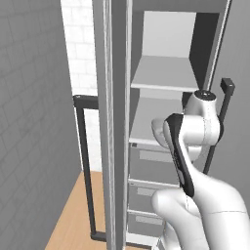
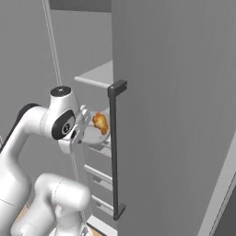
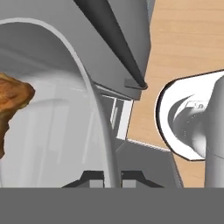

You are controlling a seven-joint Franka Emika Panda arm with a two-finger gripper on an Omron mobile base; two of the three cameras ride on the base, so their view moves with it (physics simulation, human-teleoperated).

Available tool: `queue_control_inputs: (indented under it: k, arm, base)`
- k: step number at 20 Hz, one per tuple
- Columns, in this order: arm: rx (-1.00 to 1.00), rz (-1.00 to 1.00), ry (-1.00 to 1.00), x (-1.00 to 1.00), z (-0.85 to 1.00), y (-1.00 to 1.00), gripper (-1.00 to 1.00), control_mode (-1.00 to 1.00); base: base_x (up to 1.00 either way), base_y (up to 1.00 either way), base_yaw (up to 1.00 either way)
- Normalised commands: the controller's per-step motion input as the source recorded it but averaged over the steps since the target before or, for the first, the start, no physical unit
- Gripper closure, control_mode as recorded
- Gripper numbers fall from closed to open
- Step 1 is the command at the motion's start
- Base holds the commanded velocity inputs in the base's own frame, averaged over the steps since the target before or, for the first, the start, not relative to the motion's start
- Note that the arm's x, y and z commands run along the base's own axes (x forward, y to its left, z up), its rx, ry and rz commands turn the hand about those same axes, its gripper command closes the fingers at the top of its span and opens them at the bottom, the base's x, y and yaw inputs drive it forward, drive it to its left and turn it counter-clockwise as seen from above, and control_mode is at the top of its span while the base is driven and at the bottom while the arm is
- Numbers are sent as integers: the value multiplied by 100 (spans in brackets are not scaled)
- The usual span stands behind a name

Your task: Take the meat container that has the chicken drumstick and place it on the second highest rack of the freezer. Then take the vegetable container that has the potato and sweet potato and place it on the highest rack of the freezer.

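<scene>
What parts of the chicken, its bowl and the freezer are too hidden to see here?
- Chicken drumstick: hand view, cut off by the left edge.
- Container: right base view, partly behind the arm and the freezer door's handle.
- Freezer shelves: left base view, lower one partly hidden by the arm.
- Potatoes' container: cannot be made out.
- Gripper: jaws shut on the container's rim, tips cut off at the bottom.

Glossy white arm (image 1: 205, 195) of rounded, bulbous segments, with dark grey joint bands and a dark-ringed round cap.

Light: flat, even render, no glare seen.
Shadows: soft, deepest inside freezer (image 1: 166, 73).
Focus: edges slightly soft throughout.
</scene>
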Motion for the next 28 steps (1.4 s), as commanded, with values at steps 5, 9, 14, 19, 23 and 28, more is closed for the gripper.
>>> queue_control_inputs:
  k: [5,9,14,19,23,28]
  arm:
    - [0,-6,0,97,-12,12,100,-100]
    - [0,-6,0,66,-49,-33,100,-100]
    - [0,-7,-1,39,-49,-4,100,-100]
    - [0,-11,-4,52,-18,2,100,-100]
    - [0,-6,-6,70,-27,-14,100,-100]
    - [0,-1,-2,63,-21,-17,100,-100]
  base:
    - [0,0,0]
    - [0,0,0]
    - [0,0,0]
    - [0,0,0]
    - [0,0,0]
    - [0,0,0]
